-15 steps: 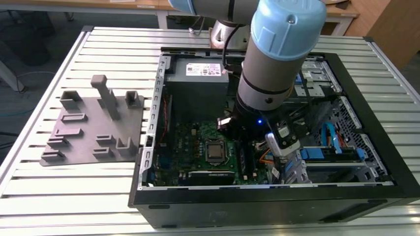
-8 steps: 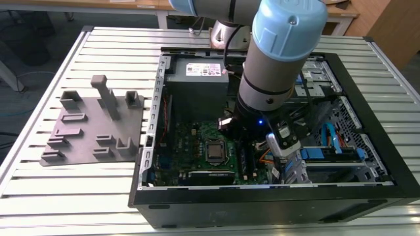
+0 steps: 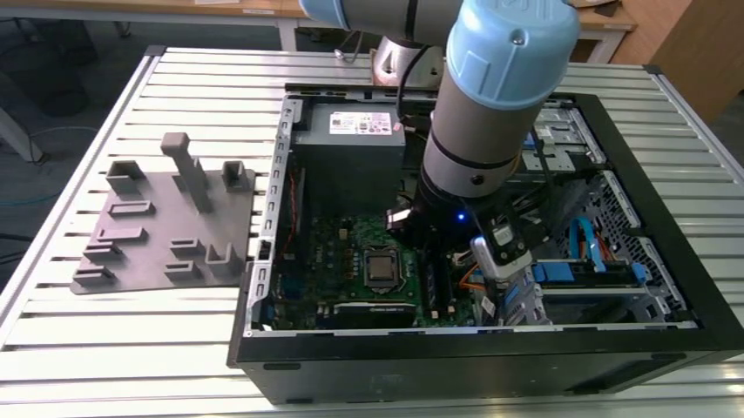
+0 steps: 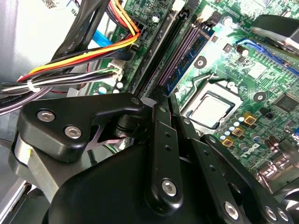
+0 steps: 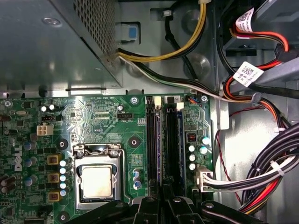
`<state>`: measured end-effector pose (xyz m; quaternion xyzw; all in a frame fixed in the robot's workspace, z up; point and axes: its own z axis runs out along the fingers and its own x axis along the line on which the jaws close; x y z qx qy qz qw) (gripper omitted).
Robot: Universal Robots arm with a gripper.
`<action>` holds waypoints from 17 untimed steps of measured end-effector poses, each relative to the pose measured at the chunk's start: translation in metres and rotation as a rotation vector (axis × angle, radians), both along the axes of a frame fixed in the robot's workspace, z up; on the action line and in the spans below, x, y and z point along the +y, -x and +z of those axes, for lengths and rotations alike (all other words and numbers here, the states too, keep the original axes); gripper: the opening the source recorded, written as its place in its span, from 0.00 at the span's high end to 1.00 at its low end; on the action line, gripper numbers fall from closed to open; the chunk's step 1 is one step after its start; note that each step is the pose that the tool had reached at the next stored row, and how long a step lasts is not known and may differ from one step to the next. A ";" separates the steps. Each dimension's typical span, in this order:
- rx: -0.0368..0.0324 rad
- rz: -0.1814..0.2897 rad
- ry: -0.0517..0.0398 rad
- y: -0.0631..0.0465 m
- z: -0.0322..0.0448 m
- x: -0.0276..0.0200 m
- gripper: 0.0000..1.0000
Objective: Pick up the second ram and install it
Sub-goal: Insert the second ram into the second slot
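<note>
Slatted bench held open PC case (image 3: 265,366); gripper (image 4: 161,105) clenched on second ram (image 4: 189,53) over board slots (image 5: 161,140), misalignment w/ slot could jam or bend it.

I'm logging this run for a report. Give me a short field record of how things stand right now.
arm: reaching down into the open computer case
gripper: just above the memory slots, beside the processor socket
ram strip: blue-green, standing on edge in a slot by the gripper; whether it is fully seated cannot be told
grey tray: on the slatted table, at the exterior view's left of the case
</note>
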<state>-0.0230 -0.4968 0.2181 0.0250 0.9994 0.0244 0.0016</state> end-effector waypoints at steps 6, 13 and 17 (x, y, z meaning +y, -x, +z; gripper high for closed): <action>0.0001 0.000 0.0037 0.000 -0.0016 0.0002 0.89; 0.0000 0.000 0.0036 0.000 -0.0048 0.0037 0.89; 0.0001 0.000 0.0039 0.000 -0.0052 0.0061 0.89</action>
